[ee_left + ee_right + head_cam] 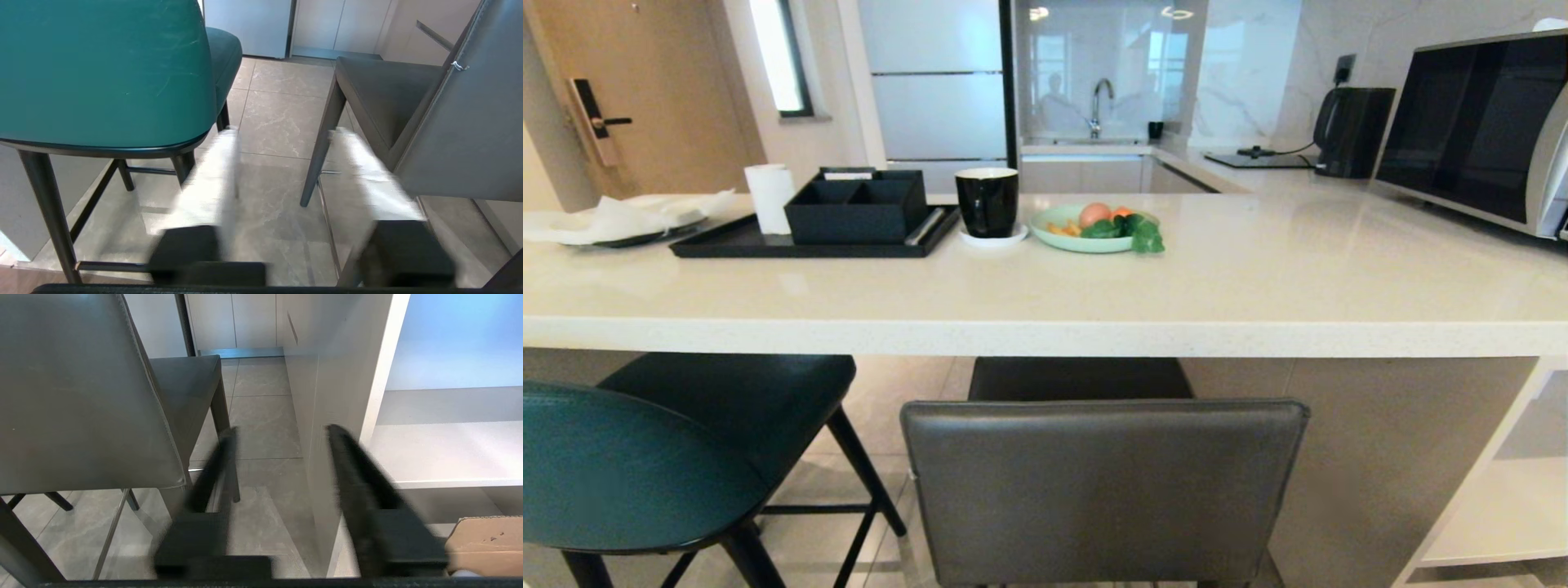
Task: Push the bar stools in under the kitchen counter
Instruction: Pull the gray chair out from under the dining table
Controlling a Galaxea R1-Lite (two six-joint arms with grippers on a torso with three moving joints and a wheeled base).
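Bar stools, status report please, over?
Left claw, right claw open, empty. Teal leather stool, grey leather stool still out from cream stone counter. Nothing blocking.

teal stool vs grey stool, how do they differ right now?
The teal stool has a rounded back and thin black legs; the grey stool has a boxy, straight-edged back and thicker grey legs. The teal one stands to the left, the grey one near the middle. Both face the counter, with their backs out from under it.
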